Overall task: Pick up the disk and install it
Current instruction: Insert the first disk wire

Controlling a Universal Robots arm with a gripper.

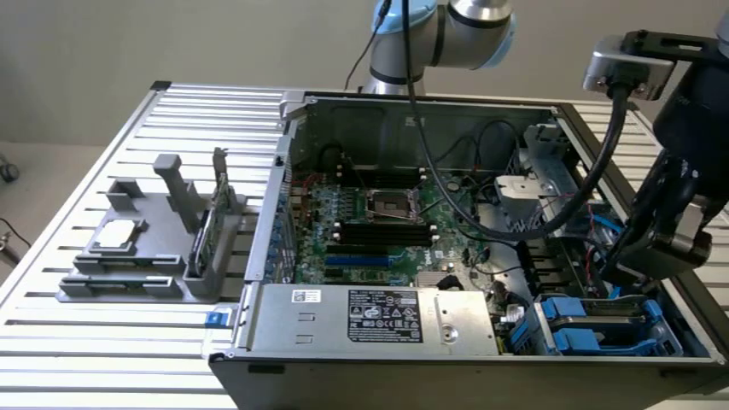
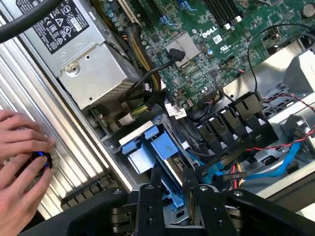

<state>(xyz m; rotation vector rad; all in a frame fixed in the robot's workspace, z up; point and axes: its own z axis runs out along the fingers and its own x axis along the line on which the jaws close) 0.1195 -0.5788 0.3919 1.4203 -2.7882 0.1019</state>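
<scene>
The disk (image 2: 156, 147), silver metal edged by a blue plastic carrier, stands on edge in the drive bay at the corner of the open computer case (image 1: 456, 363). My gripper (image 2: 172, 184) is down over it, with the black fingers partly open and clear of it. In the exterior view the gripper (image 1: 629, 275) hangs low inside the case at that view's right, just above the blue carrier frames (image 1: 592, 329) in the bay. The lower part of the disk is hidden by the bay.
A silver power supply (image 1: 376, 316) and the motherboard (image 1: 376, 222) lie beside the bay, with black cables (image 2: 231, 123) close by. A grey fixture (image 1: 125, 273) at the exterior view's left holds a silver chip (image 1: 119, 235) and a green card (image 1: 211, 231). A person's hand (image 2: 19, 162) rests on the slatted table.
</scene>
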